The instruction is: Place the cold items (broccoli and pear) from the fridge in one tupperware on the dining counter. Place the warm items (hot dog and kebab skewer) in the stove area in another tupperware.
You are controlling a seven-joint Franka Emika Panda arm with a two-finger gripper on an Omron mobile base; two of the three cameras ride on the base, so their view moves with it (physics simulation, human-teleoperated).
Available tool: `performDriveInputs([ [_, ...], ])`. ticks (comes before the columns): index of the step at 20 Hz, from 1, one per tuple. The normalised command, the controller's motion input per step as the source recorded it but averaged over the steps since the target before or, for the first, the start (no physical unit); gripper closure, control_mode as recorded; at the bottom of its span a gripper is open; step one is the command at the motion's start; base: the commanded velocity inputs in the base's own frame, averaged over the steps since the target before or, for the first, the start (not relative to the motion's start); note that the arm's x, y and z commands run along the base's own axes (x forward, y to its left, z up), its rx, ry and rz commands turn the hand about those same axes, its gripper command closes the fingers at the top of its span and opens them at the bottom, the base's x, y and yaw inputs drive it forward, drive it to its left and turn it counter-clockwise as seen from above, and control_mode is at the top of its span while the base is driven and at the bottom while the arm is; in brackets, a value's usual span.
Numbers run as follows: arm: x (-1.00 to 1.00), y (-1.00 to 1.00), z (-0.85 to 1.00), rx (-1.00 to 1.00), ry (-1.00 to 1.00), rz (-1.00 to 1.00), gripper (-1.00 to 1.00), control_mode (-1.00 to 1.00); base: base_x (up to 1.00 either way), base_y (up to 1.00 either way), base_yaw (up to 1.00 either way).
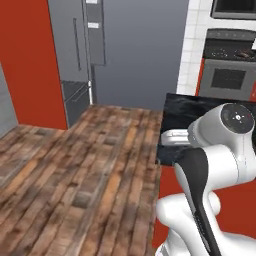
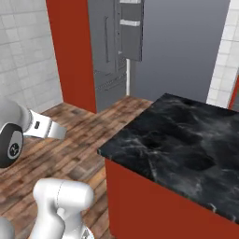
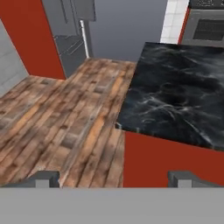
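Gripper (image 3: 113,178) wide apart, nothing between tips, hovering over wood floor (image 3: 57,118). Fridge (image 1: 85,55) at 11 o'clock in hand view, door ajar; broccoli and pear presumably inside, hidden. Black counter (image 3: 175,96) at 2 o'clock, bare on the visible part. Oven (image 1: 227,75) far at 1 o'clock. Risks: base clipping counter corner when driving to fridge; arm striking the ajar door on reach-in.
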Motion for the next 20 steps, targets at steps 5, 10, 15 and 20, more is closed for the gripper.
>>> performDriveInputs([
  [5, 0.00, 0.00, 0.00, 0.00, 0.00, 0.00, -1.00, 1.00, 0.53, 1.00, -0.33],
  [10, 0.00, 0.00, 0.00, 0.00, 0.00, 0.00, -1.00, 1.00, 0.51, 1.00, -0.42],
  [15, 0.00, 0.00, 0.00, 0.00, 0.00, 0.00, -1.00, 1.00, 0.70, 0.92, -0.37],
  [20, 0.00, 0.00, 0.00, 0.00, 0.00, 0.00, -1.00, 1.00, 0.86, 0.77, -0.34],
])
